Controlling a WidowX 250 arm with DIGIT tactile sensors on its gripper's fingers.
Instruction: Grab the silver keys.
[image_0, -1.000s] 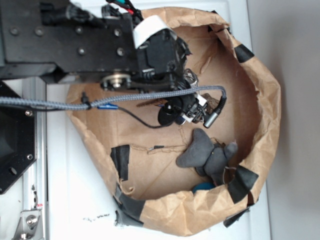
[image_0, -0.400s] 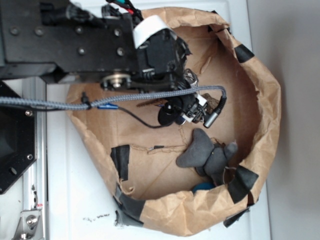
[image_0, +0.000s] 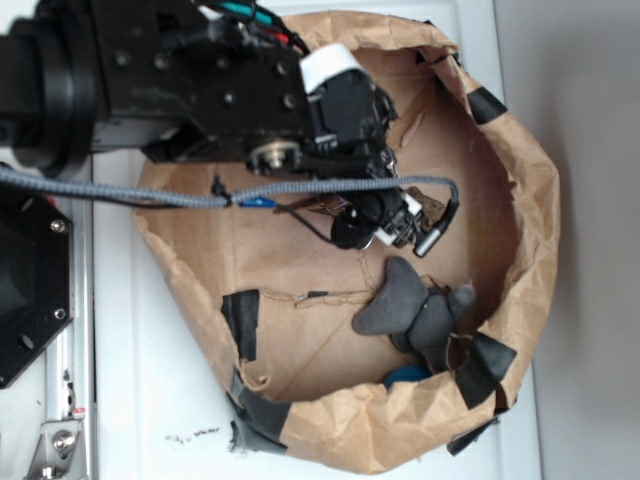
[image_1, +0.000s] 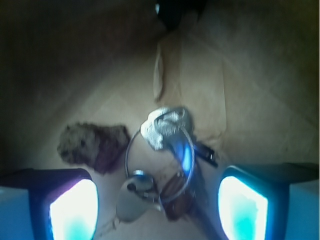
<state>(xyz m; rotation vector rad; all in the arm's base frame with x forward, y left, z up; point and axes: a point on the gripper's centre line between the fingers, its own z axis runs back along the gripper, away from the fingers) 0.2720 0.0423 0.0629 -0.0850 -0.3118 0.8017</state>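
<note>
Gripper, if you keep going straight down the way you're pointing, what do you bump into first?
Most likely the silver keys. In the wrist view they lie right between the open fingers, ahead of the gripper. The brown rock sits off to one side. Depth is hard to judge.

No legible text, label or number anywhere, perhaps lost to the blur.

Black arm (image_0: 200, 85) over brown paper bag (image_0: 530, 250), grey plush toy (image_0: 415, 312) inside.
</note>
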